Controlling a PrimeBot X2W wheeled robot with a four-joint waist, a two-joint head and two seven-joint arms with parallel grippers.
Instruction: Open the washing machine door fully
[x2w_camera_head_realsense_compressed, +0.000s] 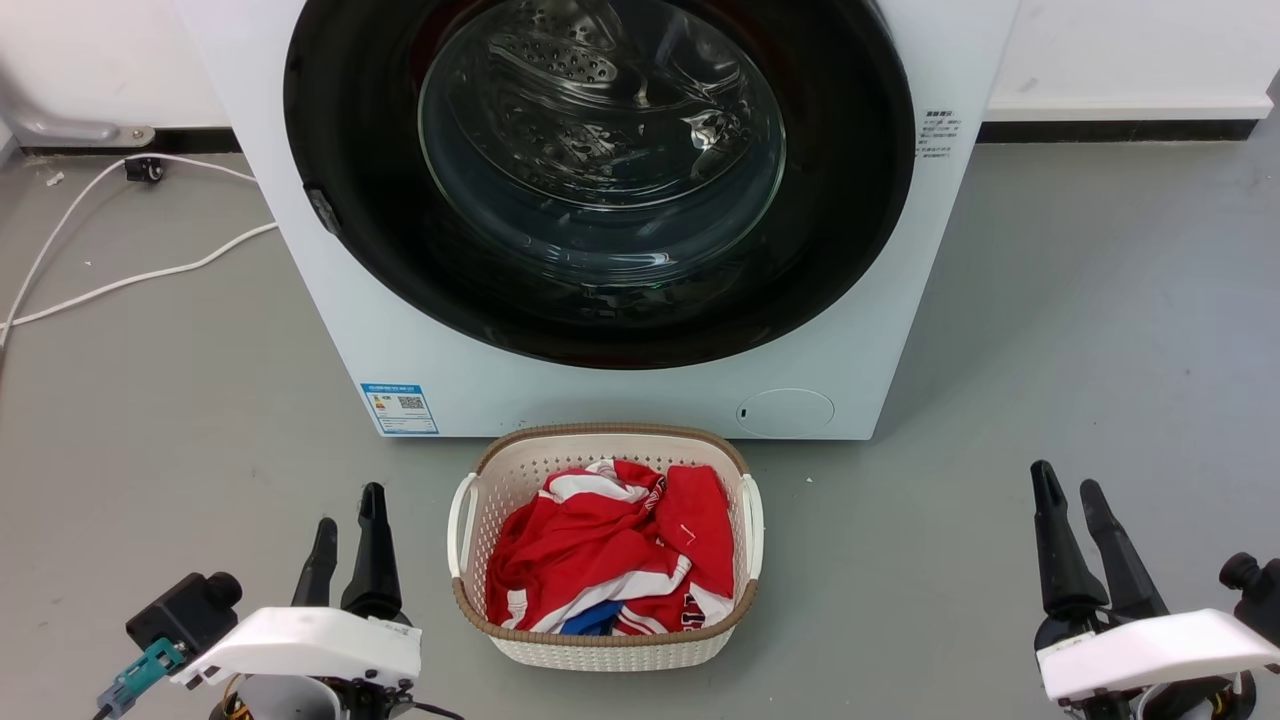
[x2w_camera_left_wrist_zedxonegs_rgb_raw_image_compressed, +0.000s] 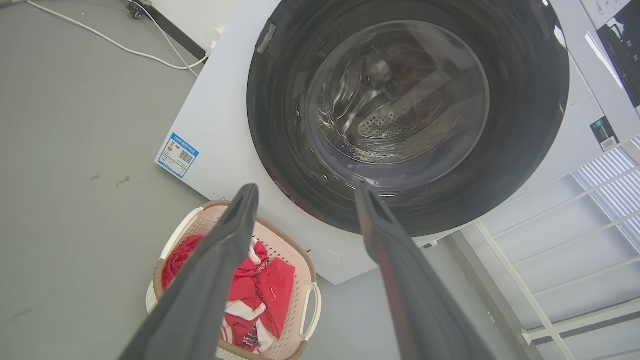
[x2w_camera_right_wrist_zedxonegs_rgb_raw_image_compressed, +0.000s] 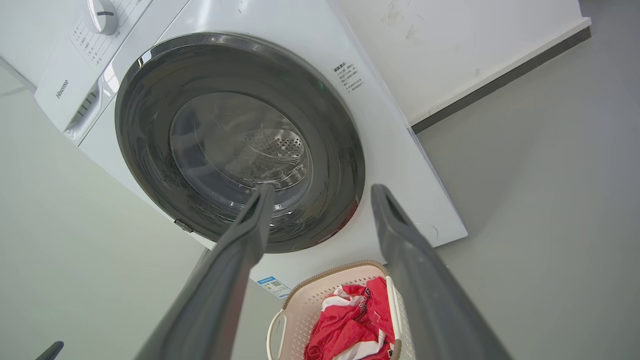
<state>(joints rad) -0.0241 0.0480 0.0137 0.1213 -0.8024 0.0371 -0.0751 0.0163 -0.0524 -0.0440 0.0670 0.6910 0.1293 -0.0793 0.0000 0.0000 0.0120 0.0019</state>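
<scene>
The door (x2w_camera_head_realsense_compressed: 600, 170) sits shut, flush in the front of the machine (x2w_camera_head_realsense_compressed: 560, 395). It is up and ahead of both grippers, with the basket (x2w_camera_head_realsense_compressed: 610, 432) of red clothes on the floor between them and it. What matters is the small grey tab (x2w_camera_head_realsense_compressed: 322, 208) on the black rim at the robot's left side, about halfway up. It looks like the pull or catch, which would put the hinge on the right, though I can't make one out. That makes the left gripper (x2w_camera_head_realsense_compressed: 349, 508) the nearer one: the tab lies above and forward of it, about straight ahead. The right gripper (x2w_camera_head_realsense_compressed: 1064, 478) is well across, beyond the door's other side. The door is round, so there is no long axis to line up with; the tab itself runs along the rim, roughly upright with a slant. Both arms are held well above the floor, one on either side of the basket, fingers pointing up toward the machine and touching nothing. Each pair of jaws stands apart and empty, plain in the wrist views. I'd guess the left arm must rise and reach forward past the basket's left edge to get at that tab.
</scene>
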